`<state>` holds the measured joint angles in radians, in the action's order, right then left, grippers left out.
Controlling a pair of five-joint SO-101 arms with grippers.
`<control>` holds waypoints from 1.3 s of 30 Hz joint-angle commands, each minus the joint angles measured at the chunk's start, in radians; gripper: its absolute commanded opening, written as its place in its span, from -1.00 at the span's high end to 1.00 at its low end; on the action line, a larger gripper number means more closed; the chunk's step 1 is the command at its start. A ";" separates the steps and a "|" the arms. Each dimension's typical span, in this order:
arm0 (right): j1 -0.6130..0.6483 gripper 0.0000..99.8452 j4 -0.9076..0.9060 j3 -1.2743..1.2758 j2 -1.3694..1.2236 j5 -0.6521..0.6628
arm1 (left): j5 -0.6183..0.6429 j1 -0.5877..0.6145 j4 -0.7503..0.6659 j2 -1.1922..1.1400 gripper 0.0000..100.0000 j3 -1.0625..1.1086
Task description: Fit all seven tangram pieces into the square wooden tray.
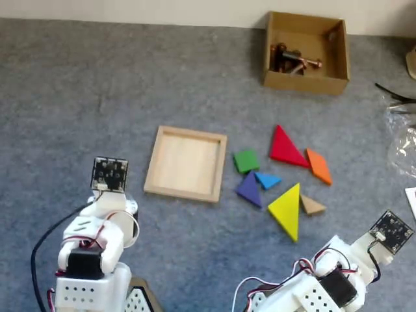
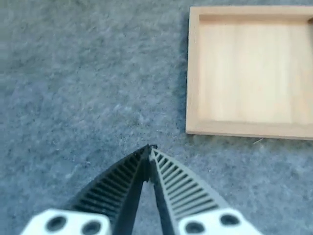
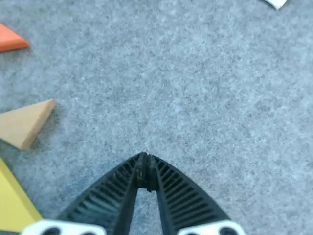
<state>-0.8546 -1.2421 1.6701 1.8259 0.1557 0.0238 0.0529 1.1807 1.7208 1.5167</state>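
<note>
On the grey felt worktop [image 1: 78,84], the square wooden tray [image 1: 186,162] lies bare. All 7 tangram pieces [image 1: 249,188] lie loose to its right: green square [image 1: 246,160], red triangle [image 1: 285,148], orange parallelogram [image 1: 319,166], blue triangle [image 1: 266,179], purple triangle [image 1: 247,192], yellow triangle [image 1: 288,209] and tan triangle [image 1: 312,206].

The left gripper [image 2: 150,149] hangs over bare felt near a tray corner. Its fingers [image 2: 178,181] are pressed together at the tips and hold nothing. The right gripper [image 3: 145,169] is likewise closed to the tips and empty, over felt just beside the tan triangle.

The likeliest trouble is the crowding. Blue appears to touch purple, green sits just beside both, and tan lies against the yellow triangle, so fingers coming down on 1 piece could shove its neighbours. The pieces are thin and flat on soft felt, so they may slip out of a pinch. A piece dragged against the raised rim could catch, or push the light tray along.

Room is tight between the tray's right rim and the green and purple pieces. Wide bare felt lies left of the tray and between the tray and the 2 arms. A cardboard box [image 1: 305,52] stands well apart at the far edge.
</note>
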 commanded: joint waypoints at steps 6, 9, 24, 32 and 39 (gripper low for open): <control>-0.005 0.99 -0.007 0.150 0.013 -0.002 | -0.009 0.015 0.052 0.110 0.99 0.056; -0.004 0.99 -0.004 0.150 0.013 -0.006 | -0.009 0.015 0.052 0.110 0.99 0.056; 0.277 0.98 0.076 -0.039 0.013 0.239 | -0.009 0.018 0.167 0.110 0.99 0.114; 0.421 0.98 -0.068 -0.311 0.013 0.245 | -0.009 0.104 0.167 0.110 0.98 0.119; 0.544 0.77 -0.116 -0.430 -0.030 0.245 | -0.009 0.102 0.167 0.110 0.98 0.166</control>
<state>-0.3483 -1.3556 1.3111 1.8351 0.3890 0.0238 0.1373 1.3433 1.8220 1.6671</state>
